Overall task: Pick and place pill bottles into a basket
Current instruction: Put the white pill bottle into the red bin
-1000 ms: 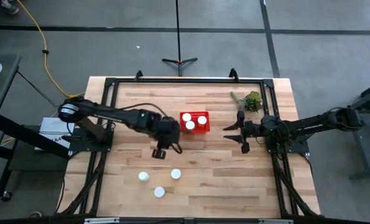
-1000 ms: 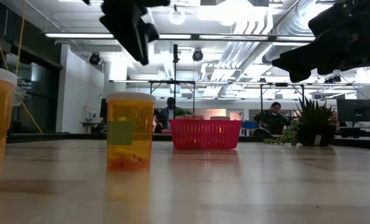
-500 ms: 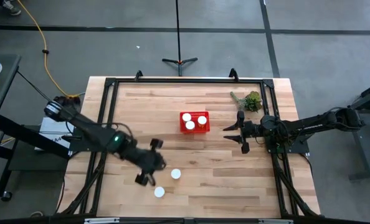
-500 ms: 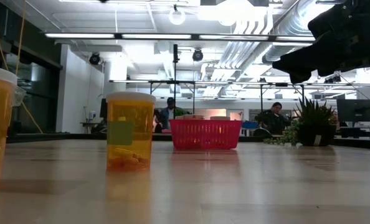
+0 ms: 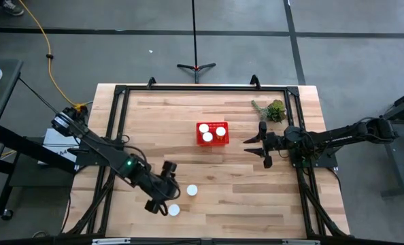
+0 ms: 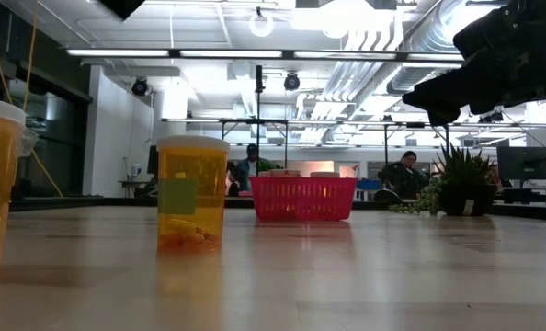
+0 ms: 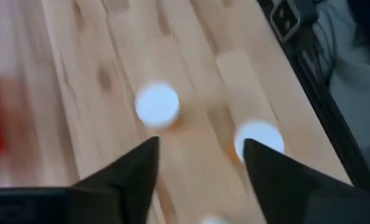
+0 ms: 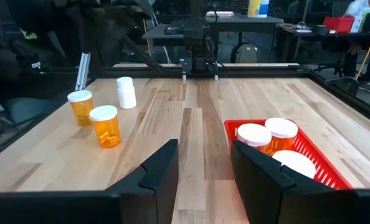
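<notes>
The left gripper (image 5: 162, 194) hangs over the near table (image 5: 256, 197) with its jaws wide open, holding nothing. Loose pill bottles (image 5: 192, 190) stand close by it, so I think it could bump one over coming down. Farther off, the red basket (image 5: 212, 133) holds three bottles. The right gripper (image 5: 262, 147) waits beside it, jaws partly open and empty.

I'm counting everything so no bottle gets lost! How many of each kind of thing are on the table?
Pill bottles: 6
Red basket: 1
Green plant sprig: 1
Total: 8
</notes>
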Available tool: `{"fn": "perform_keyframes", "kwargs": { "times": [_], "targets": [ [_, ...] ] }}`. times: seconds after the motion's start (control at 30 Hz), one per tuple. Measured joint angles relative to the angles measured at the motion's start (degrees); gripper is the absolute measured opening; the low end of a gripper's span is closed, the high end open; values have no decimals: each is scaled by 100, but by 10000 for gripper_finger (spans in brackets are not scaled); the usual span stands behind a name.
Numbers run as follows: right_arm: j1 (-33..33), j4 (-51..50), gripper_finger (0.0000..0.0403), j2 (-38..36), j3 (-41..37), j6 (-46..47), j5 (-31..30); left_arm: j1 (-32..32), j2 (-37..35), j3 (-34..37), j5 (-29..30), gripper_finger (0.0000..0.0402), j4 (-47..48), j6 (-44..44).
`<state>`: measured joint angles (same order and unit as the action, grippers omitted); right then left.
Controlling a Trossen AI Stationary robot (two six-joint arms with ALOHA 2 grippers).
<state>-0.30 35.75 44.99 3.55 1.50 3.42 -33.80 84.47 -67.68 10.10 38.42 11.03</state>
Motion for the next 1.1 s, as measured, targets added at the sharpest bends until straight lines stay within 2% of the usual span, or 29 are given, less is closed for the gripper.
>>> {"fn": "perform_keyframes", "kwargs": {
  "times": [0.13,0.27,0.6,0.83,1.1],
  "targets": [
    [1,-18,139,0,0,-3,0,-2,6,0,-58,329,584,929],
    [0,-36,139,0,0,-24,0,-1,6,0,-53,345,928,1524],
    [0,-103,139,0,0,-44,0,-208,10,-2,-46,310,1236,2230],
    [0,-106,139,0,0,-46,0,-263,13,-2,-12,290,1278,2325],
    [2,-97,139,0,0,-46,-20,-260,13,-2,-12,286,1278,2380]
  ]
}}
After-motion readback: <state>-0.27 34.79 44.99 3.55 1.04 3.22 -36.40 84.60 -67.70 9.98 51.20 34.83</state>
